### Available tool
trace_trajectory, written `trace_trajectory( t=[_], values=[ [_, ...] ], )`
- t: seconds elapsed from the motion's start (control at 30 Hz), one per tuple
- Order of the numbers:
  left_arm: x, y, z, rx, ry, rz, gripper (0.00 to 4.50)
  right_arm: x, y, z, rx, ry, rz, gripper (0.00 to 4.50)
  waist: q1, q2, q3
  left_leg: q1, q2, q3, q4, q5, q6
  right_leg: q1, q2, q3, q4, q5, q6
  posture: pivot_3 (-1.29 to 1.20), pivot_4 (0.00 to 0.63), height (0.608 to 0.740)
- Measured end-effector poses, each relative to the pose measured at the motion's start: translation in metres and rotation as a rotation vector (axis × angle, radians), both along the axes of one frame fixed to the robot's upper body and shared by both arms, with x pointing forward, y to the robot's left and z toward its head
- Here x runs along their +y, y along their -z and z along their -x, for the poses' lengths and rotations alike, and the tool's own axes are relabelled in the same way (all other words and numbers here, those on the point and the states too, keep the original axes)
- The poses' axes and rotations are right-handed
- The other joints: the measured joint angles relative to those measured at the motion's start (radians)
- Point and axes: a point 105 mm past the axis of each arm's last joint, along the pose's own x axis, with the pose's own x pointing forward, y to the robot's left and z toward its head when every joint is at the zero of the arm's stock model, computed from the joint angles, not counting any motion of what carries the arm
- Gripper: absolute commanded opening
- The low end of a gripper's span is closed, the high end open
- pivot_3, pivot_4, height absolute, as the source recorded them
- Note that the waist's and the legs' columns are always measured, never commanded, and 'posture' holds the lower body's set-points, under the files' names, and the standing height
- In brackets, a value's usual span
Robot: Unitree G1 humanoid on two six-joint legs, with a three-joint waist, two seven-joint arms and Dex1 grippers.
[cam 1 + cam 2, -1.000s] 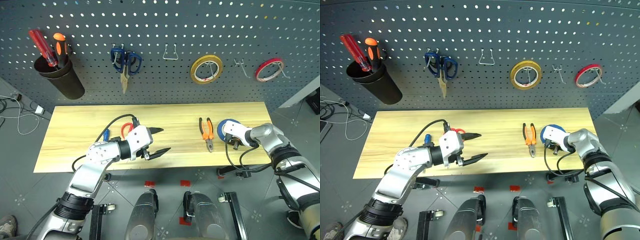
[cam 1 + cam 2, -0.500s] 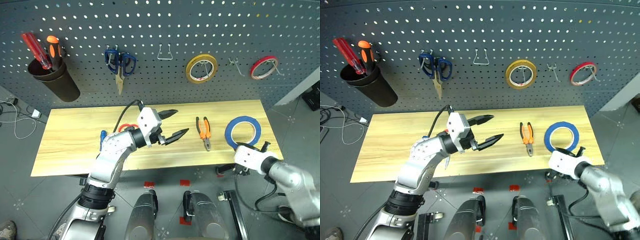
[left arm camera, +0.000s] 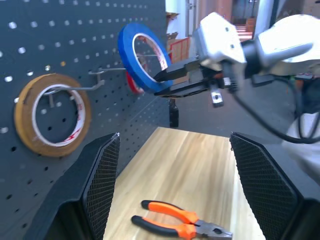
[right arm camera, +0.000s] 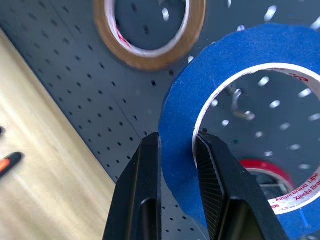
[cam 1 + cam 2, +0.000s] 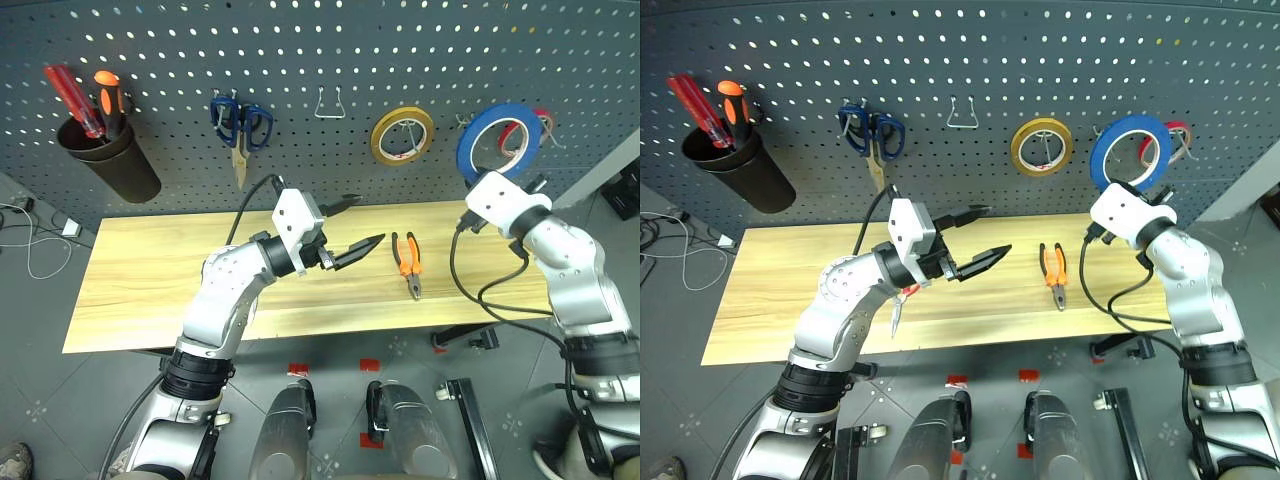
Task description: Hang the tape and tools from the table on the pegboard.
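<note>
The blue tape [image 5: 466,148] is off the table, held upright in front of the pegboard [image 5: 300,50]. My right gripper [image 4: 177,141] is shut on its lower rim. The ring hangs by a bare metal hook [image 3: 100,82], between the yellow tape and the red tape. The orange-and-black pliers [image 5: 408,265] lie on the table [image 5: 130,300], right of centre. My left gripper [image 5: 368,220] hovers open and empty above the table's middle, pointing towards the pliers. A sliver of red scissors handle [image 5: 904,290] peeks from under my left forearm.
On the pegboard hang blue-handled scissors [image 5: 240,125], an empty wire hook [image 5: 330,103], a yellow tape ring [image 5: 378,140] and a red tape ring [image 5: 541,122] partly behind the blue one. A black cup [image 5: 115,165] holding red and orange screwdrivers hangs at the far left.
My right gripper has swung up from the table's front right edge to the pegboard, carrying the blue tape. My left gripper has risen a little and stayed open.
</note>
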Motion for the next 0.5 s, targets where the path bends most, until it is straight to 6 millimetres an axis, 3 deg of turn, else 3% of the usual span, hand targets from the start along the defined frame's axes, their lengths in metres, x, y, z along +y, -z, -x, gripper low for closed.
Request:
trace_trajectory(
  t=[0.1,0.27,0.4,0.5],
  values=[
    [0.001,0.0,-0.002,0.001,-0.019,0.004,3.69,0.001,-0.002,-0.014,0.018,-0.019,-0.044,0.67,0.0,0.0,0.0,-0.002,0.0,0.0,0.0,0.0,0.001,-0.001,-0.001,-0.001,-0.002,0.0,0.0,-0.07,0.293,0.74],
    [0.008,0.01,-0.002,0.023,-0.041,-0.023,3.69,0.016,0.007,-0.009,0.036,-0.078,-0.143,2.27,0.001,0.0,0.0,-0.002,0.0,-0.001,0.0,0.0,0.001,-0.001,-0.001,-0.002,-0.001,0.0,0.0,-0.07,0.297,0.74],
    [0.033,0.033,-0.01,0.055,-0.114,-0.141,3.69,0.018,0.039,0.008,0.146,-0.045,-0.244,3.62,0.002,0.0,0.0,-0.002,0.0,-0.001,0.001,0.0,0.001,-0.001,-0.001,-0.002,0.001,0.0,0.0,-0.07,0.307,0.74],
    [0.063,0.057,-0.01,0.08,-0.146,-0.291,3.69,0.035,0.07,0.03,0.285,-0.011,-0.418,4.46,-0.001,0.0,0.0,-0.001,0.001,-0.001,0.0,0.0,0.0,-0.002,-0.001,-0.001,0.002,0.0,0.0,-0.06,0.314,0.74]
  ],
)
